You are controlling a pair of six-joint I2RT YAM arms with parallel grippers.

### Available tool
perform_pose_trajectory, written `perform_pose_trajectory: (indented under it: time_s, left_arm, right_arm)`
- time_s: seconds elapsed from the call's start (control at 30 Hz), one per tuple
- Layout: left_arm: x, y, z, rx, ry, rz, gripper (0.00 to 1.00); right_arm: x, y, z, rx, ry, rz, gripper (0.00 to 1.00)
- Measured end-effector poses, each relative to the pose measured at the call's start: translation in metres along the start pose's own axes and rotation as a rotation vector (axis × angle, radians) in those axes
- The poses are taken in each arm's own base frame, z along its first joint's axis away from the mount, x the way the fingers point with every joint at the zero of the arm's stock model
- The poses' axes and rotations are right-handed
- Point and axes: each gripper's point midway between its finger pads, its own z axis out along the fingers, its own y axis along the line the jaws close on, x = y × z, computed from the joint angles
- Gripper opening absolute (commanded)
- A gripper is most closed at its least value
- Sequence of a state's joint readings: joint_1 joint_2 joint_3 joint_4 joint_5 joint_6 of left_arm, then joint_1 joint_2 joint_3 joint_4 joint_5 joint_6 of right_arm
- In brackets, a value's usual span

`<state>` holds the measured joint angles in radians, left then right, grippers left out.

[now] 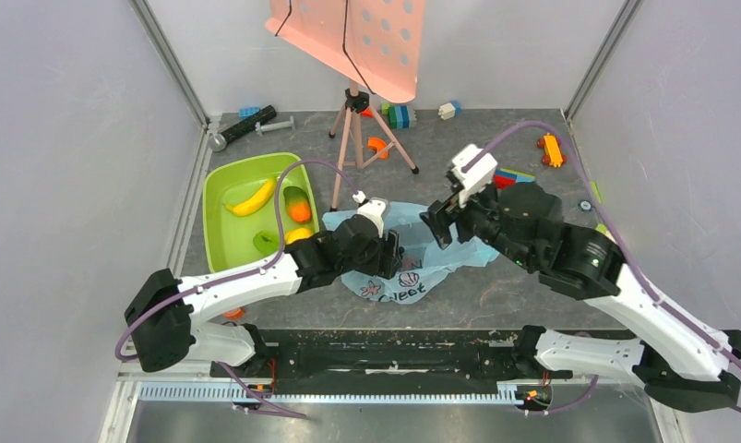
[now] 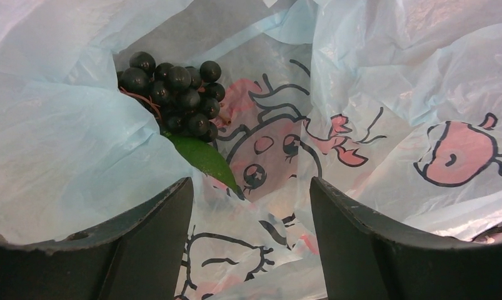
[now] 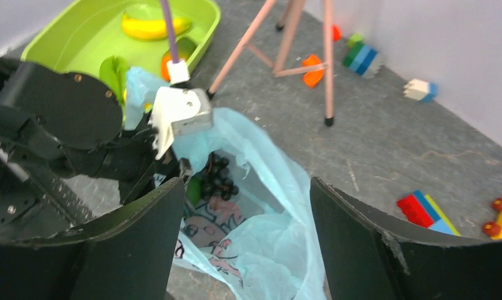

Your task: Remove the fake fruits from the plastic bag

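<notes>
The light-blue plastic bag [image 1: 420, 269] lies crumpled at the table's middle. In the left wrist view a bunch of dark grapes [image 2: 173, 94] with a green leaf [image 2: 204, 157] lies inside the bag [image 2: 423, 81], just ahead of my open left gripper [image 2: 251, 250]. The left gripper [image 1: 396, 254] sits in the bag's mouth. My right gripper [image 1: 437, 228] is open and empty above the bag's right side; its view shows the grapes [image 3: 218, 178] in the bag [image 3: 279, 206]. A banana [image 1: 252, 197], an orange-green fruit [image 1: 298, 205] and a green fruit [image 1: 266, 242] lie in the lime-green tub [image 1: 221, 231].
A pink tripod [image 1: 357, 129] holding a pink perforated board [image 1: 357, 37] stands behind the bag. Toy bricks [image 1: 399, 114], a red-blue brick [image 1: 509, 177], an orange toy car [image 1: 552, 149] and a black tool [image 1: 251, 125] lie along the back. Walls close both sides.
</notes>
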<state>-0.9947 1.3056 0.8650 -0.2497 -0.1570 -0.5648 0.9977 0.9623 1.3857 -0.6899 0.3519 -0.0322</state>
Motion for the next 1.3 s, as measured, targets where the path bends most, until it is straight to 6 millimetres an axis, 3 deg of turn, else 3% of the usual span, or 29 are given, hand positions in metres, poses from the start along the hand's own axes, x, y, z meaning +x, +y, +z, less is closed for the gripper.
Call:
perform_pose_trajectory:
  time_s: [0.17,0.33,0.67,0.87,1.13,1.3]
  left_arm:
    - [0.006,0.004,0.002,-0.007,0.010,-0.005,0.75]
    - [0.010,0.006,0.003,-0.013,0.015,-0.004,0.75]
    - [0.018,0.010,0.004,-0.015,0.026,-0.003,0.70]
    - [0.046,0.023,-0.001,-0.026,0.059,-0.004,0.60]
    - [0.083,0.029,-0.013,0.014,0.067,-0.002,0.56]
    - [0.098,0.026,-0.012,0.033,0.078,0.005,0.54]
  right_arm:
    - [0.034,0.030,0.021,-0.118,0.077,-0.021,0.53]
    - [0.077,0.052,0.036,-0.196,0.148,-0.016,0.41]
    - [0.162,0.069,0.057,-0.200,0.282,0.050,0.17]
    - [0.224,0.071,0.064,-0.149,0.389,0.095,0.13]
    - [0.293,0.072,0.050,-0.111,0.480,0.169,0.11]
    - [0.304,0.072,0.046,-0.105,0.479,0.201,0.12]
